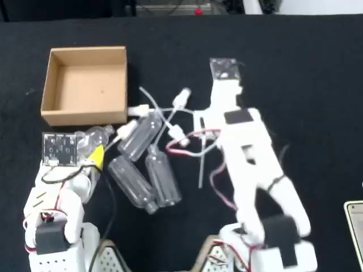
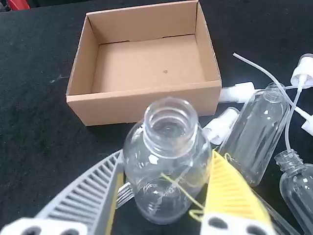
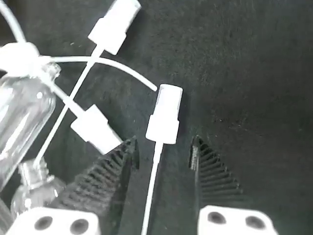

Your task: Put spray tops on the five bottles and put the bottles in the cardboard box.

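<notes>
Black table (image 1: 317,68) | left gripper (image 2: 166,166) clamps bottle (image 2: 168,127) beside cardboard box (image 2: 142,105) | right gripper (image 3: 163,144) open astride spray top (image 3: 165,115)

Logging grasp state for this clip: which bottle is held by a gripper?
The bottle beside the box, clamped in the left gripper. The other bottles lie loose on the table.

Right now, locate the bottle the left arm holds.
High view, left side: the bottle sits in the left gripper, beside the near wall of the cardboard box.
</notes>
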### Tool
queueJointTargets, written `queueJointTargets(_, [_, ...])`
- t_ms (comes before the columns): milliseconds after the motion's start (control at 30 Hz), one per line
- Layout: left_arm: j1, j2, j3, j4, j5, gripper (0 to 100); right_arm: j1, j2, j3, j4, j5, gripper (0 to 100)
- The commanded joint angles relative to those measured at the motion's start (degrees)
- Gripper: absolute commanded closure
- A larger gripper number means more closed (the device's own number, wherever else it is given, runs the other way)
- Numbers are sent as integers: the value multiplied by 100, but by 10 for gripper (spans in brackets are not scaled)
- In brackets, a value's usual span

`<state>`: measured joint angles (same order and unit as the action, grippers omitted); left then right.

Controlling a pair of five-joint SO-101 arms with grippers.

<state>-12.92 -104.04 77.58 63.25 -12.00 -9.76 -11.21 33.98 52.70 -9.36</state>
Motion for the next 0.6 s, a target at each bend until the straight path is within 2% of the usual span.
queueJointTargets(0, [-57,-53,-84,18,-9,784,-53,444,-620,-123,-264,825])
queueJointTargets(367, [-66,-53,-84,18,-9,784,26,2343,-1886,-18,-264,825])
queueJointTargets(500, [-66,-53,-84,18,-9,784,237,2923,-2158,237,-545,827])
queueJointTargets(567, [-66,-53,-84,18,-9,784,308,3116,-2378,536,-545,869])
